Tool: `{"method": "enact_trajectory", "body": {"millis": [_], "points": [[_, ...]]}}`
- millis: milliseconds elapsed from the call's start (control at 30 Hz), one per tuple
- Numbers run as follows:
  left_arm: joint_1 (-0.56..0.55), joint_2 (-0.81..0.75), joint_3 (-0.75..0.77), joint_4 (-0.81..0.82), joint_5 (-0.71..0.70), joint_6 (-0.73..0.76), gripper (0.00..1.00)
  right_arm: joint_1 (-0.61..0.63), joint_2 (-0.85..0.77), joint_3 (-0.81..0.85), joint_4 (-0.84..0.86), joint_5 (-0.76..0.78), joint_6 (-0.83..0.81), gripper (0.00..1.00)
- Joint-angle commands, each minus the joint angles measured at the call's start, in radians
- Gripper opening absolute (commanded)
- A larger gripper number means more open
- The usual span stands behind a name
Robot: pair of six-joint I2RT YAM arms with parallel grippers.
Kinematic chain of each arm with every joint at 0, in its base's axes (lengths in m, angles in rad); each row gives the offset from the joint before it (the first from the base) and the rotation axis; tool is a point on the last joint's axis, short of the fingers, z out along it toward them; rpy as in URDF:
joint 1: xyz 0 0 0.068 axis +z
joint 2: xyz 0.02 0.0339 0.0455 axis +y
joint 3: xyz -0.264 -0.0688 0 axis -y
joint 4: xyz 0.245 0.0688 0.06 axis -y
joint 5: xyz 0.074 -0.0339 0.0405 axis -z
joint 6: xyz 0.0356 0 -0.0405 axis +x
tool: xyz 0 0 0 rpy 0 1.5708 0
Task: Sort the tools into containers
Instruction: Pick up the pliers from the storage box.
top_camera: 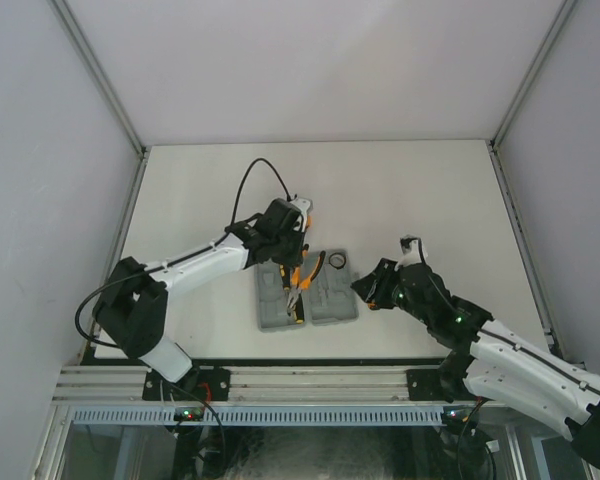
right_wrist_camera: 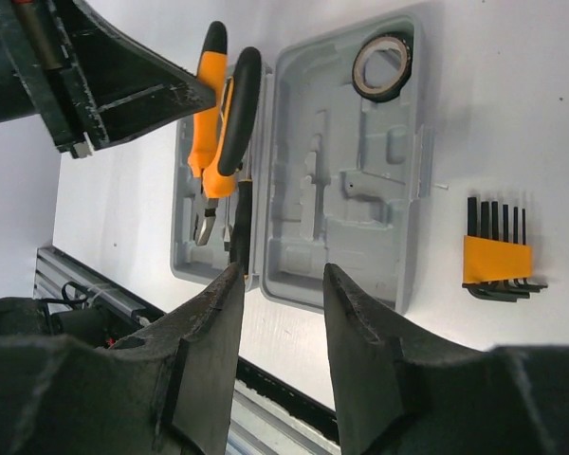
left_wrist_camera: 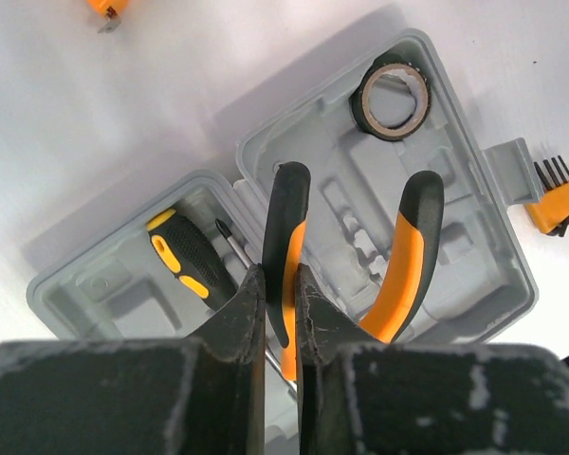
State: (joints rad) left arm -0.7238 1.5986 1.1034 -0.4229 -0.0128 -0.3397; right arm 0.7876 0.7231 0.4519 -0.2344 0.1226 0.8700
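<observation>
Top external view, your stock: white worktop [top_camera: 410, 190], carrying the grey tool case [left_wrist_camera: 465, 237], lying open. Left hand [left_wrist_camera: 280, 294]: pinching one handle of the orange-handled pliers [left_wrist_camera: 412, 246] over the case. Right hand [right_wrist_camera: 283, 284]: spread, empty, near the case. Screwdriver [left_wrist_camera: 185, 256]: left half. Key set [right_wrist_camera: 498, 261]: on the worktop, just beside the case. Dark ring [left_wrist_camera: 360, 104]: right half, corner recess.

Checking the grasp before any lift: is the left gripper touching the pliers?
Touching. The left wrist view shows the left gripper clamped on one handle of the pliers, with a finger pressed against each side and no gap.
</observation>
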Motion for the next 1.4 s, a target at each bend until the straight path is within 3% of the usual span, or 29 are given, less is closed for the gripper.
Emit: {"method": "enact_trajectory", "body": {"millis": [0, 233, 600, 900, 1167, 1367], "points": [[0.009, -0.078, -0.045, 0.04, 0.03, -0.062, 0.0, -0.003, -0.013, -0.011, 0.038, 0.015, 0.024, 0.38], [0.008, -0.163, -0.118, 0.046, 0.02, -0.162, 0.0, -0.001, 0.064, -0.007, 0.125, 0.027, 0.048, 0.35], [-0.044, -0.251, -0.129, -0.037, -0.086, -0.258, 0.0, 0.084, 0.393, 0.148, 0.244, 0.047, 0.023, 0.31], [-0.077, -0.264, -0.111, -0.051, -0.098, -0.276, 0.0, 0.118, 0.596, 0.272, 0.303, -0.023, 0.017, 0.28], [-0.083, -0.281, -0.116, -0.048, -0.097, -0.276, 0.0, 0.123, 0.644, 0.287, 0.34, -0.072, 0.024, 0.27], [-0.083, -0.288, -0.118, -0.073, -0.131, -0.281, 0.0, 0.12, 0.571, 0.277, 0.237, 0.023, -0.013, 0.3]]}}
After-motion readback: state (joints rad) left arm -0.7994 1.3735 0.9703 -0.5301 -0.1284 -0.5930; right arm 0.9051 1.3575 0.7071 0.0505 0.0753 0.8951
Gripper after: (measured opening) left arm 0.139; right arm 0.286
